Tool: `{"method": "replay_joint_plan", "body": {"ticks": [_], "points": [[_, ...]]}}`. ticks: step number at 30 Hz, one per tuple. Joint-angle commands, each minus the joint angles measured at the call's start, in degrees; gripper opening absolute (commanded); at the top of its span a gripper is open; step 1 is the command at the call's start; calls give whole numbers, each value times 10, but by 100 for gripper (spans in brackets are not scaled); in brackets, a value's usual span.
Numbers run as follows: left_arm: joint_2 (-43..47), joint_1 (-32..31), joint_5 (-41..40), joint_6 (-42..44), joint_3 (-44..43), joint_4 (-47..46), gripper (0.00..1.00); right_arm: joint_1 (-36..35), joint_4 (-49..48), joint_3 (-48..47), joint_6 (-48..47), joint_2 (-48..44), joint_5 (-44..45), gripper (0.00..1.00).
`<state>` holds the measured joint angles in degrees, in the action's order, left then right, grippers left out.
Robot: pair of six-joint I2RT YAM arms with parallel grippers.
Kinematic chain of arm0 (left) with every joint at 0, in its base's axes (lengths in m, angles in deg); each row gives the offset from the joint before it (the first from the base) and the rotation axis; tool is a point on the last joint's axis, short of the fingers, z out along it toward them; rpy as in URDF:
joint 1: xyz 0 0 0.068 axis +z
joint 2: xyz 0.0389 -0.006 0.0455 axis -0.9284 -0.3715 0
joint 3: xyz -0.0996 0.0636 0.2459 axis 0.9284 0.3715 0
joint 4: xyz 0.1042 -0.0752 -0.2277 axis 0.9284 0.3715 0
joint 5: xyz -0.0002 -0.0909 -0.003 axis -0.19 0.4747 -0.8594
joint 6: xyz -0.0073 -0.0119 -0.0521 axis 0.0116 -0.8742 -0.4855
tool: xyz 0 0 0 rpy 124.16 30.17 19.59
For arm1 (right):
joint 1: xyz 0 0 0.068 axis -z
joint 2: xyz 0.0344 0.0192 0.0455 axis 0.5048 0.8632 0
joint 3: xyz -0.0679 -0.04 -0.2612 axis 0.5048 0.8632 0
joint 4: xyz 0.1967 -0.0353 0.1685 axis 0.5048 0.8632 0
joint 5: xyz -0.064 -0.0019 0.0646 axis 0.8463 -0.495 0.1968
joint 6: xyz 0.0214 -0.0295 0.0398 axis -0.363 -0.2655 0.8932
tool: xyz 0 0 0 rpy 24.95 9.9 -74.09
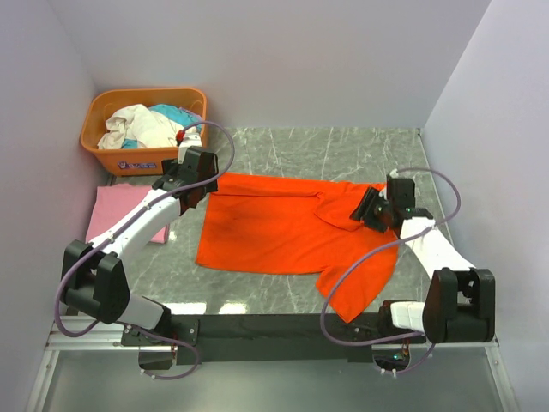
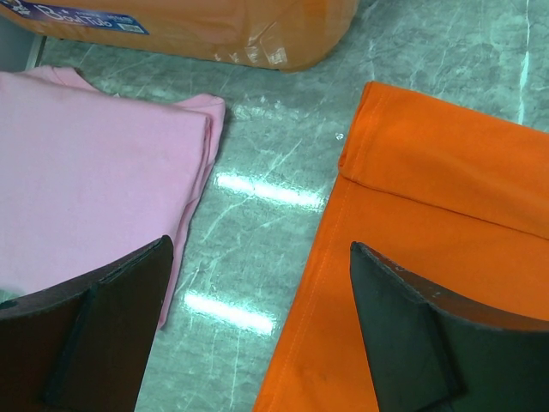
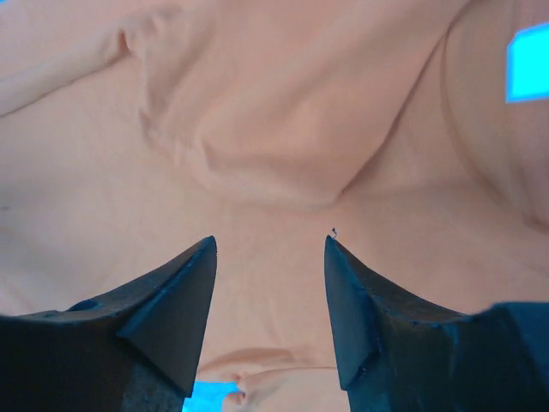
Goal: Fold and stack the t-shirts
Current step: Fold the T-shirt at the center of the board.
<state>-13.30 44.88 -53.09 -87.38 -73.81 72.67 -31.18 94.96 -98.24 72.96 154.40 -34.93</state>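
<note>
The orange-red t-shirt [image 1: 283,227] lies spread on the marble table, its far edge folded over and one sleeve hanging toward the near right. The folded pink t-shirt [image 1: 116,210] lies at the left. My left gripper [image 1: 190,193] is open and empty above the orange shirt's far-left corner; in the left wrist view it [image 2: 262,257] spans bare table between the pink shirt [image 2: 86,172] and the orange shirt [image 2: 429,215]. My right gripper [image 1: 369,210] is open just above the shirt's right shoulder; in the right wrist view it [image 3: 270,249] hovers over wrinkled cloth [image 3: 257,129].
An orange plastic basket [image 1: 94,129] holding several loose clothes stands at the back left; its wall shows in the left wrist view [image 2: 214,26]. White walls close in the table on three sides.
</note>
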Motion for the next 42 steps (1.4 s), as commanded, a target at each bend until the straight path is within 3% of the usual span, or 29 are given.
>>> {"method": "replay_joint_plan", "body": {"ticks": [1, 8, 17, 27, 37, 42], "points": [[-1, 2, 0, 7, -8, 1, 89, 33, -110, 60, 45, -18, -75, 61], [-4, 2, -4, 8, -7, 1, 89, 80, -233, 127, 105, 10, -99, 66], [-6, 2, -5, 9, -8, 2, 89, 84, -313, 135, 130, 77, -139, 66], [-7, 2, -3, 11, -9, 3, 89, 84, -333, 123, 123, 106, -161, 65], [-10, 2, 0, 11, -10, 4, 89, 84, -341, 142, 135, 123, -247, 63], [-13, 2, 2, 11, -11, 7, 89, 85, -305, 145, 139, 104, -269, 56]]}}
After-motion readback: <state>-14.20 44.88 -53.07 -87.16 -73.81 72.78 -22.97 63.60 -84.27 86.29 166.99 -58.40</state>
